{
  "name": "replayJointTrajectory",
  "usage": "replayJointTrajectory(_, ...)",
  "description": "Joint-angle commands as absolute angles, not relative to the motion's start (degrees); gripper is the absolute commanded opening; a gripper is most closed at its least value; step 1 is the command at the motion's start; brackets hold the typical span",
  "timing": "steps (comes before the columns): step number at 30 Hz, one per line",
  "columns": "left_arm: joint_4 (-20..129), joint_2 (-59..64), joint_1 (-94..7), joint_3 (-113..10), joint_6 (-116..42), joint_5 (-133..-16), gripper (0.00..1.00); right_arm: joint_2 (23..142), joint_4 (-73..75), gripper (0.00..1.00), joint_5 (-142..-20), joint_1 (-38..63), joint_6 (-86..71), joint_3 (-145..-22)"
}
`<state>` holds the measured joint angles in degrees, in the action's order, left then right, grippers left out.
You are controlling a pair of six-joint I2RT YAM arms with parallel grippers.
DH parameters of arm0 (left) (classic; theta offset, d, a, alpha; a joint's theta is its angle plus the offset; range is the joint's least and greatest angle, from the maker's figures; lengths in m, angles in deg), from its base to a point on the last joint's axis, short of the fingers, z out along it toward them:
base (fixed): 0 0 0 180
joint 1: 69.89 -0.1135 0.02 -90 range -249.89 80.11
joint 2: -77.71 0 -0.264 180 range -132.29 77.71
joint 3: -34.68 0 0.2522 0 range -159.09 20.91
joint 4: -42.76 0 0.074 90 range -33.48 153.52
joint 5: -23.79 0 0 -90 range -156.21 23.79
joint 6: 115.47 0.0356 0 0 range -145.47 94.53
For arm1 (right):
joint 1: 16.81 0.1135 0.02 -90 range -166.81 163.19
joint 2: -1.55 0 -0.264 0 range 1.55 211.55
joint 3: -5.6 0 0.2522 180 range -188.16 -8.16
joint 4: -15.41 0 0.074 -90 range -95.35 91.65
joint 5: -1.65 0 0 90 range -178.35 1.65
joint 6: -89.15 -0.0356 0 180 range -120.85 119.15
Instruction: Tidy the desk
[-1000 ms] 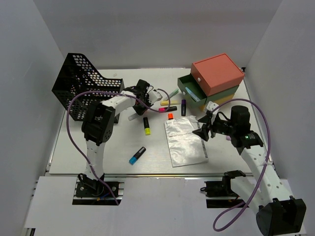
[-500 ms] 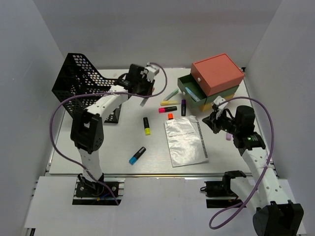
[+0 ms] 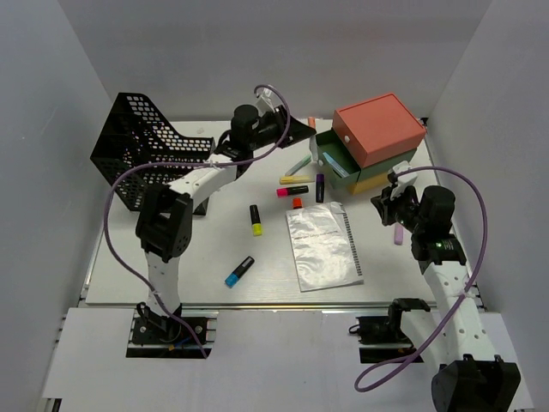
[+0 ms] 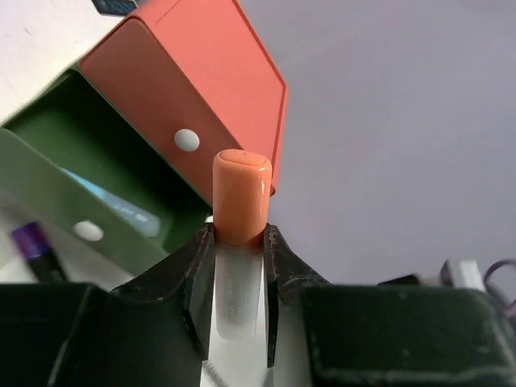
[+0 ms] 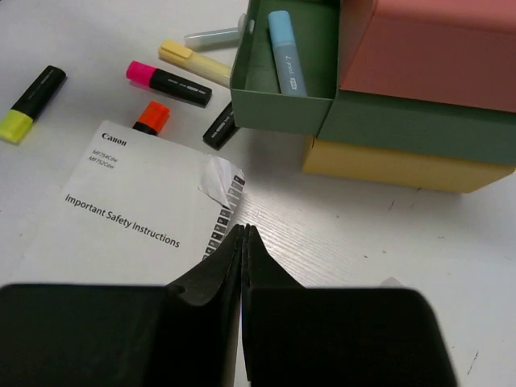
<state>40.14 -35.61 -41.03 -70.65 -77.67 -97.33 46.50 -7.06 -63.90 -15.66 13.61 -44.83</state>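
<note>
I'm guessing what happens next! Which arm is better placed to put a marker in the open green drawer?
The left, I think. The left gripper holds an orange-capped marker close to the green drawer. The right gripper is shut with nothing in it.

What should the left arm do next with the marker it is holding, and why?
Probably move it over the open green drawer and lower it in. The left gripper is clamped on an orange-capped marker, the drawer stands open just ahead of it, and a blue marker already lies inside, so that looks like where markers go.
</note>
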Motion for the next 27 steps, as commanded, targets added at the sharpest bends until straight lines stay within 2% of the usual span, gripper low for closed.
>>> replayJointTrajectory(1,32.0,-38.5,-40.0,-73.6,-92.8,-96.6,0.0,45.4,-3.9,0.0,-64.6,-18.0,12.2,-44.5)
replayJointTrajectory(13,30.6,-48.0,-36.4,-80.8,-99.8,-87.0,0.01,44.6,-3.9,0.0,-62.4,-20.7,11.8,-44.3)
replayJointTrajectory(17,30.9,-49.7,-35.9,-81.5,-100.2,-85.5,0.15,44.4,-3.9,0.0,-62.3,-21.5,12.1,-44.3)
replayJointTrajectory(19,31.6,-49.9,-35.9,-81.2,-100.0,-84.8,0.31,44.3,-4.0,0.0,-62.2,-22.1,12.1,-44.3)
replayJointTrajectory(20,31.9,-50.0,-35.9,-81.0,-100.0,-84.6,0.35,44.2,-3.9,0.0,-62.0,-22.3,12.1,-44.3)
replayJointTrajectory(23,32.4,-50.3,-35.9,-81.2,-99.6,-84.7,0.42,44.1,-4.0,0.0,-61.4,-22.8,12.0,-44.2)
replayJointTrajectory(24,33.1,-50.5,-35.9,-81.7,-99.4,-84.5,0.48,44.1,-4.0,0.0,-61.3,-23.3,12.0,-44.2)
replayJointTrajectory(27,33.6,-51.1,-35.9,-82.4,-99.0,-84.8,0.53,44.2,-4.1,0.0,-60.7,-23.6,12.0,-44.2)
